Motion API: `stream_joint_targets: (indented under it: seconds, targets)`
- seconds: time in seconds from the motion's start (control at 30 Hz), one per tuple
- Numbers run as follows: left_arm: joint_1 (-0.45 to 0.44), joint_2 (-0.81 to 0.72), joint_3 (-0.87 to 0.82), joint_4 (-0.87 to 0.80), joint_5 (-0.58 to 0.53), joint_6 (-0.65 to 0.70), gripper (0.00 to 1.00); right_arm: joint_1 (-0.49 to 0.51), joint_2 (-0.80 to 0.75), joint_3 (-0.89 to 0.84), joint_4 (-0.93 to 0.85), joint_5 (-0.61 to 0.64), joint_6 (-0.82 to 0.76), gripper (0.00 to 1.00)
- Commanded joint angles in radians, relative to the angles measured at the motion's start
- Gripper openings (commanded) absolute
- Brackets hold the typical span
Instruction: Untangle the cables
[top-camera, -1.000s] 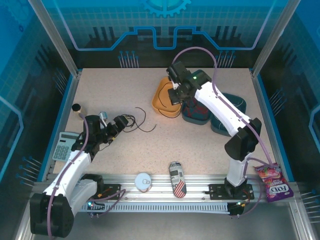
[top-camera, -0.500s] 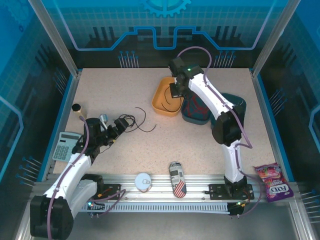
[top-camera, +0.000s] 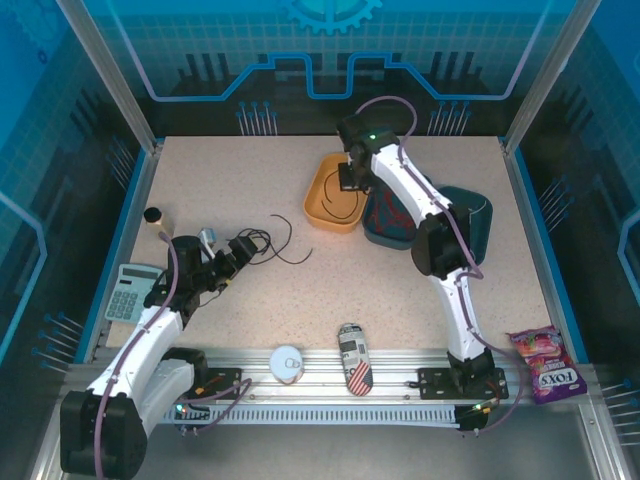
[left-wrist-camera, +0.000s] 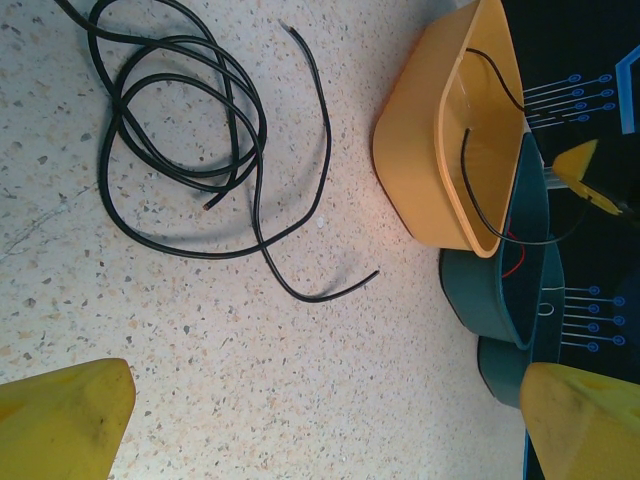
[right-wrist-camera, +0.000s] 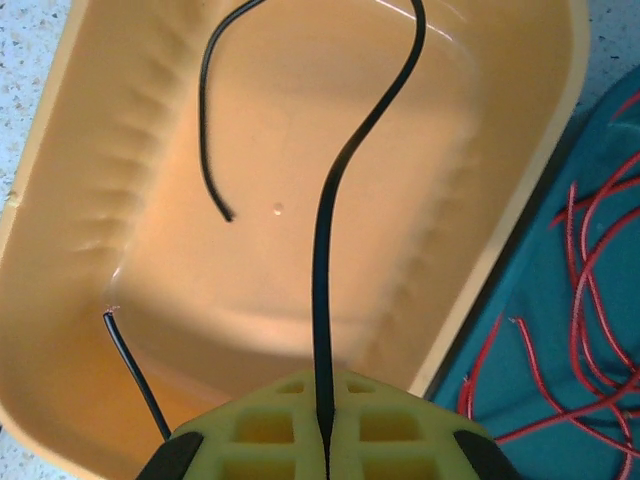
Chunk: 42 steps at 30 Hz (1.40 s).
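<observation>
Right arm (top-camera: 400, 185) stretched out; fingers (right-wrist-camera: 270, 430) pinch black cable (right-wrist-camera: 325, 230) over orange tub (right-wrist-camera: 520, 200).

Cables (left-wrist-camera: 180, 130) lay on the table (top-camera: 200, 180) just ahead of the left tool (top-camera: 238, 250). To their right stood a tub (top-camera: 313, 200), with a second tub (top-camera: 392, 238) just beside its right wall. Over the first hung the right tool (right-wrist-camera: 325, 440), pinching a strand (right-wrist-camera: 325, 300) that trailed into it.

Speckled table (top-camera: 400, 290): black cables (top-camera: 258, 240), orange bin (top-camera: 322, 195), teal bins (top-camera: 398, 238), calculator (top-camera: 128, 292).

left arm (top-camera: 150, 335) folded low | left pincer (top-camera: 241, 249) spread wide | right arm (top-camera: 437, 235) extended far | right pincer (top-camera: 347, 180) clamped
</observation>
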Motion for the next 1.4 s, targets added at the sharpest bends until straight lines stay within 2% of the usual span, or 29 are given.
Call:
stream_joint_targets:
  seconds: [0.0,0.47,0.53,0.63,0.77,1.1,1.17,1.3,1.33,1.37]
  targets:
    - [-0.008,0.000,-0.007,0.010,0.016,0.001,0.99,-0.011,0.032,0.030,0.036,0.017,0.011,0.00]
    - [-0.008,0.001,-0.009,0.007,0.018,-0.002,0.99,0.008,0.097,0.026,0.105,0.055,-0.050,0.01]
    - [-0.009,0.004,-0.008,0.005,0.019,-0.002,0.99,0.015,0.101,0.026,0.100,0.065,-0.057,0.06]
    - [-0.010,0.006,-0.007,0.004,0.022,-0.002,0.99,0.027,0.090,0.026,0.092,0.086,-0.072,0.19]
    - [-0.010,0.005,-0.006,0.001,0.022,-0.002,0.99,0.041,0.052,0.018,0.085,0.119,-0.095,0.31]
    - [-0.010,0.017,0.016,-0.019,0.013,0.016,0.99,0.082,-0.159,-0.124,0.109,0.213,-0.126,0.46]
    - [-0.011,0.028,0.037,-0.038,0.002,0.032,0.99,0.099,-0.241,-0.209,0.146,0.235,-0.133,0.54]
    - [-0.019,0.065,0.097,-0.083,-0.027,0.076,0.99,0.128,-0.417,-0.407,0.236,0.270,-0.128,0.63]
    - [-0.021,0.078,0.117,-0.097,-0.035,0.090,0.99,0.134,-0.466,-0.461,0.256,0.278,-0.118,0.76]
    - [-0.026,0.095,0.139,-0.109,-0.044,0.102,0.99,0.138,-0.513,-0.517,0.278,0.274,-0.113,1.00]
